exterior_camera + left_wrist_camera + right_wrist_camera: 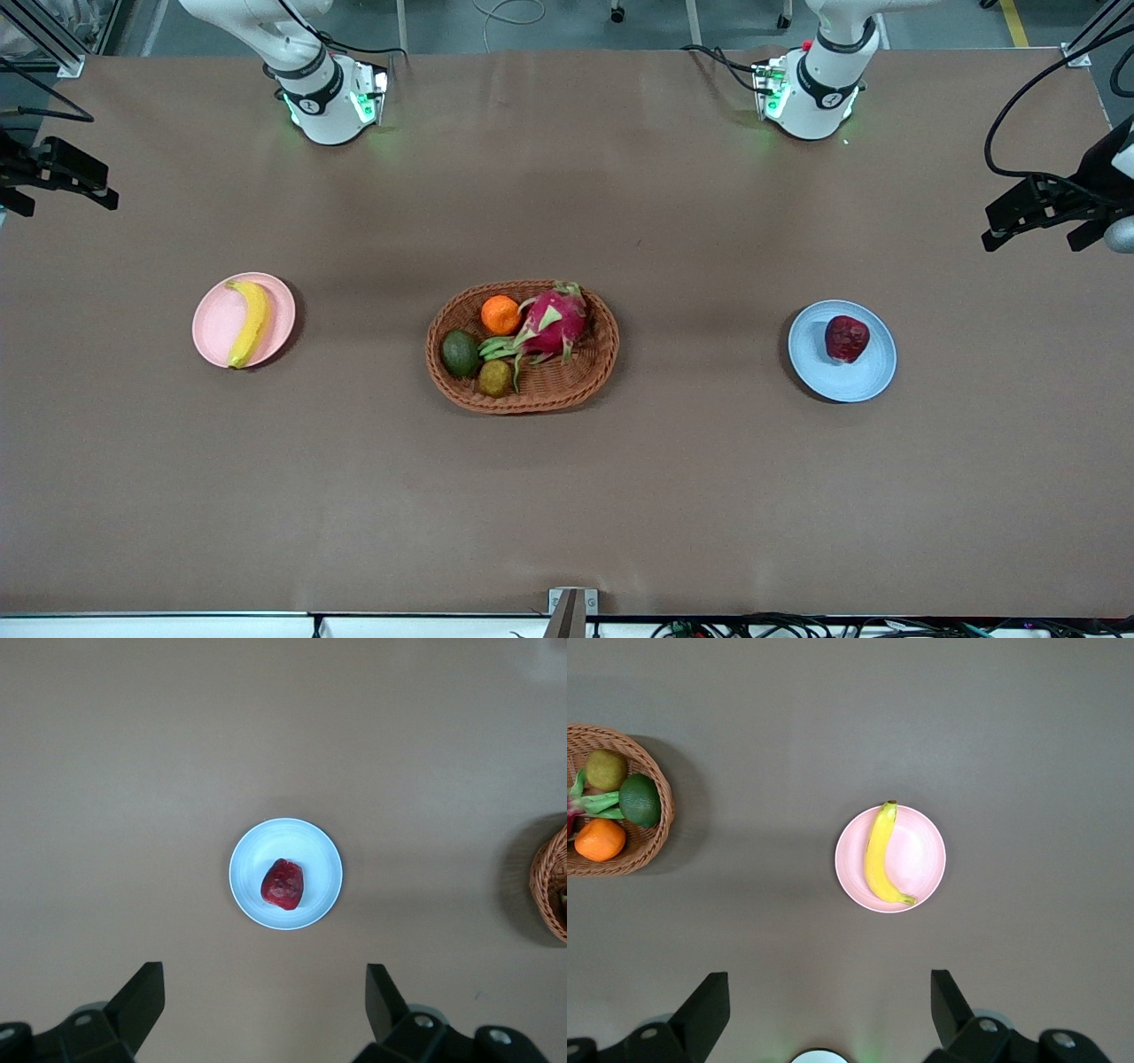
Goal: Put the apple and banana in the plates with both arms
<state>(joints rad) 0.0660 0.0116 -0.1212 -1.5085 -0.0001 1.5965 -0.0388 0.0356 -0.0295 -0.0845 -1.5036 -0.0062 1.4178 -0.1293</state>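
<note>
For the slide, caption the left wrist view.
Open left pincer above dark red apple resting on round light blue plate.

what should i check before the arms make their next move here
1. Banana lies on the pink plate: ok.
2. Apple sits on the blue plate: ok.
3. Left claw is open, empty and high over the blue plate: ok.
4. Right claw is open, empty and high over the pink plate: ok.
5. Basket at the table's middle holds only the other fruit, including the orange and dragon fruit: ok.
6. Whether the banana's tip overhangs the pink plate's rim: cannot tell.
</note>
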